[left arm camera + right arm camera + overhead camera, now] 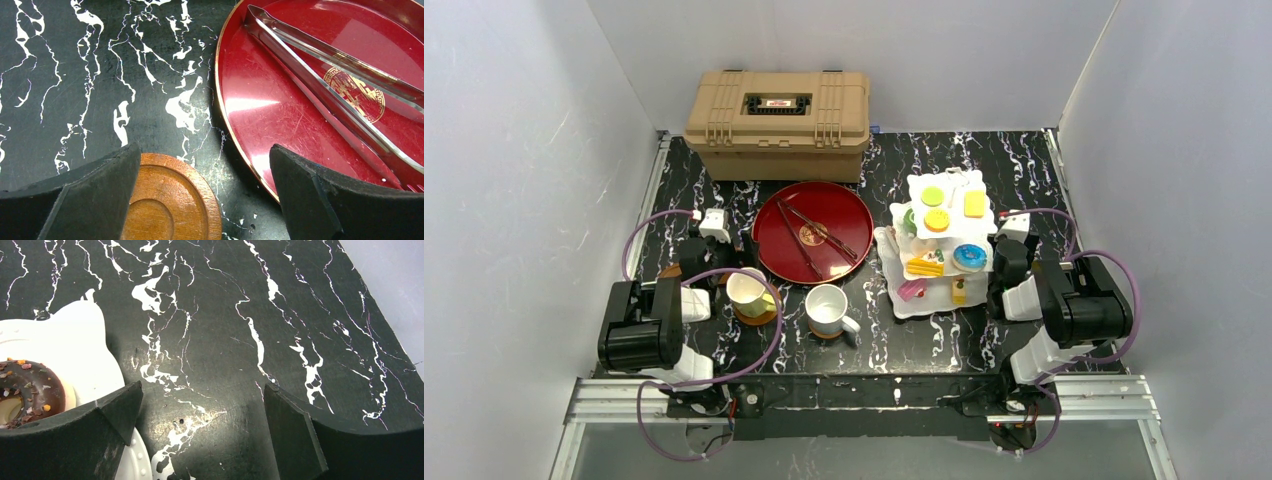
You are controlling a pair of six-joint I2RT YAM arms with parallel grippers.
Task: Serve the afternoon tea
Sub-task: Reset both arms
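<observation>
Black marble table (904, 340), brown saucer (170, 200) beneath left end effector (204, 151)

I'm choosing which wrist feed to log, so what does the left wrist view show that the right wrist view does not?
Only the left wrist view: the red tray with tongs lying in it, and a bare brown saucer beside the tray's rim. Only the right wrist view: the white stand, its scalloped edge carrying a chocolate doughnut with sprinkles, plus a strip of pale wall. Both: the black marbled tabletop, and an open pincer with nothing between its fingers, the left pincer and the right pincer alike.
</observation>
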